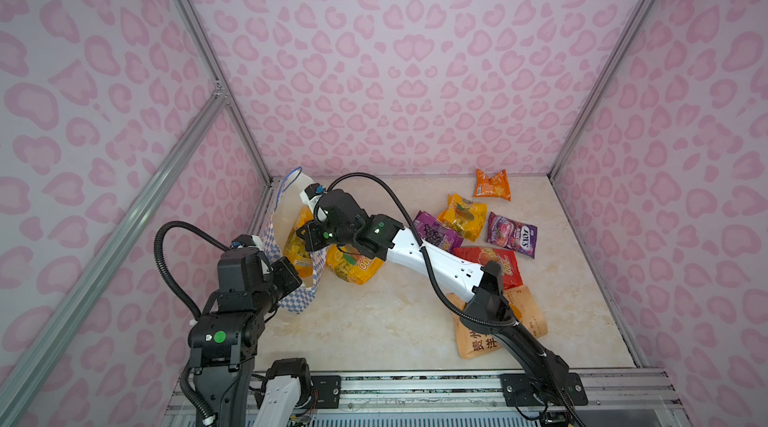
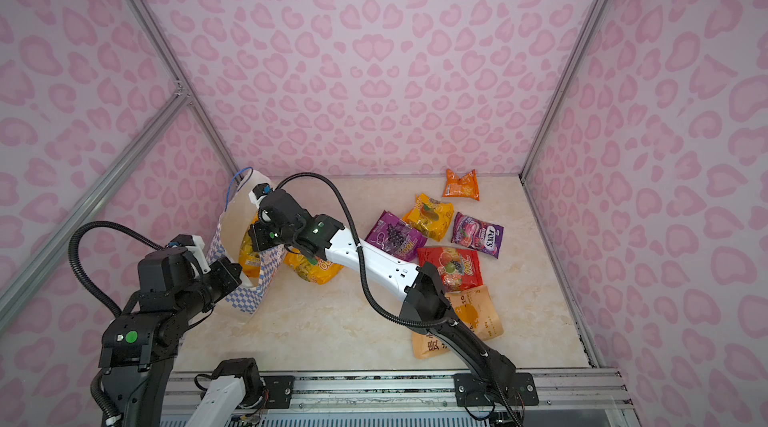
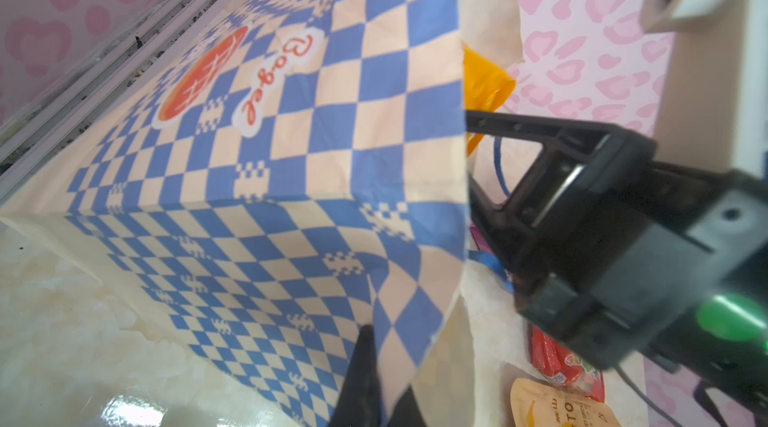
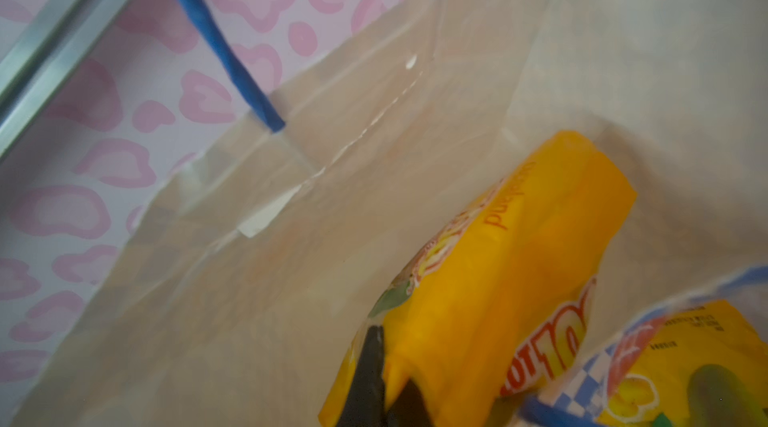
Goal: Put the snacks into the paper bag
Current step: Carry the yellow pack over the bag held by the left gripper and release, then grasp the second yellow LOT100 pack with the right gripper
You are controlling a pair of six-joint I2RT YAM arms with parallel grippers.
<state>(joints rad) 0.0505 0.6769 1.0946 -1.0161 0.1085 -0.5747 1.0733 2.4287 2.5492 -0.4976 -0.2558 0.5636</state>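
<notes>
As R gripper point(image 4: 386, 387) clamps yellow snack packet point(image 4: 498, 263) by edge, pkt sits inside paper bag point(image 4: 332, 180) mouth, long axis running away from grip, deeper into bag; L gripper point(image 3: 384, 387) pinched shut on rim.

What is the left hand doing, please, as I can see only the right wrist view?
Observer: The left hand is shut on the paper bag's near rim; the mouth stands open.
Operator: Thank you. How many packets lie outside it?
Observer: Seven; the yellow packet beside the bag is nearest, the small orange packet by the back wall farthest.
Operator: Does my arm hide any?
Observer: Your right arm partly covers the red packet and the large pale-orange packet.
</notes>
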